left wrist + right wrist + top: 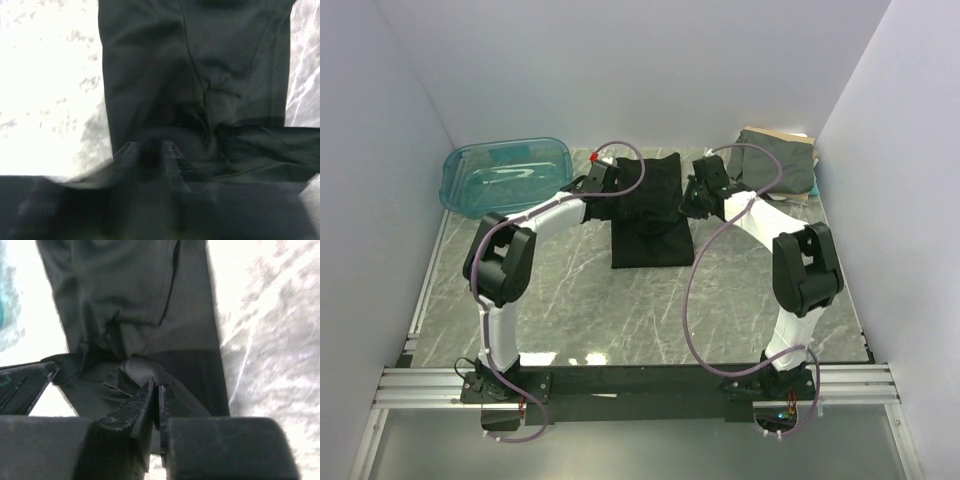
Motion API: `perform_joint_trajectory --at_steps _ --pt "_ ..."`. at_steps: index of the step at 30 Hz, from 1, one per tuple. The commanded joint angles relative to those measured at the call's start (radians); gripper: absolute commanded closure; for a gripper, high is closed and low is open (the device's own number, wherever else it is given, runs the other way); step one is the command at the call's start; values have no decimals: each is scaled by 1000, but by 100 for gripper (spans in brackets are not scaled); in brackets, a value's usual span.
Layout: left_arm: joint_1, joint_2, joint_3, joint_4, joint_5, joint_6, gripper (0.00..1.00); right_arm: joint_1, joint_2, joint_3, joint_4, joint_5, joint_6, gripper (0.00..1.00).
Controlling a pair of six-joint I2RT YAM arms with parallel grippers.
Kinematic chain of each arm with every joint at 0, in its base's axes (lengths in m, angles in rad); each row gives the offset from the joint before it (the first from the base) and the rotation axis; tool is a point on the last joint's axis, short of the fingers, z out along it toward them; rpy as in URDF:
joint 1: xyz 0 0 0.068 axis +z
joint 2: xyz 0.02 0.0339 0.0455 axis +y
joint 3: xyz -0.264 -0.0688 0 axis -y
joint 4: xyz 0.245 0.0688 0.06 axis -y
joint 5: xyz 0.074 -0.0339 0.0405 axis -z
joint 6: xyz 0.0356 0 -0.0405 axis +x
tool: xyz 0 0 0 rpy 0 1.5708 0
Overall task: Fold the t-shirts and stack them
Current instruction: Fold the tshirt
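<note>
Top external view shows a black shirt [650, 225] lying partly folded in the middle of the far half of the marbled counter [580, 300]. Its upper part is spread between the two arms, and a slightly wider folded part reaches toward the near side. The left gripper [603, 181] is at the shirt's left edge and the right gripper [697, 197] is at its right edge, both low over the cloth.

From the right wrist, the fingers [137, 407] stand almost together with only a thin slit between them. A raised, bunched fold of the black cloth is pinched at their tips.

The left wrist picture is blurred. Dark fingers [132, 155] lie over the black cloth, but I cannot tell how far apart they are or whether they hold any of it.

At the far right corner of the counter, well apart from the black shirt, a grey-green shirt [775, 160] lies on top of a tan shirt [772, 133]. A teal bin [455, 185] sits at the far left.
</note>
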Motion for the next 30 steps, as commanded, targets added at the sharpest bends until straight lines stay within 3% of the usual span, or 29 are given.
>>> perform_joint_trajectory --at_steps 1,5,6,7,9,14,19,23,30 --pt "11 40 105 -27 40 50 62 -17 49 97 -5 9 -49 73" --pt "14 51 162 -63 27 66 26 -21 66 171 -46 17 -85 50" --pt "16 41 164 -64 27 69 13 -19 59 177 -52 26 -86 44" --pt "14 27 157 -61 30 69 7 -21 31 172 -50 25 -94 32" --pt "14 -28 133 -49 35 66 1 -19 -6 122 -38 12 -95 24" --pt "14 -203 -42 12 63 20 1 -4 -150 -78 80 -152 -74 18" --pt "14 -416 -293 52 70 -60 1 77 -159 -199 161 -250 -85 17" --pt "13 -582 -485 77 92 -131 1 117 -72 -152 203 -285 -103 17" --pt "5 -777 -729 95 110 -247 1 128 211 120 202 -275 -102 17"
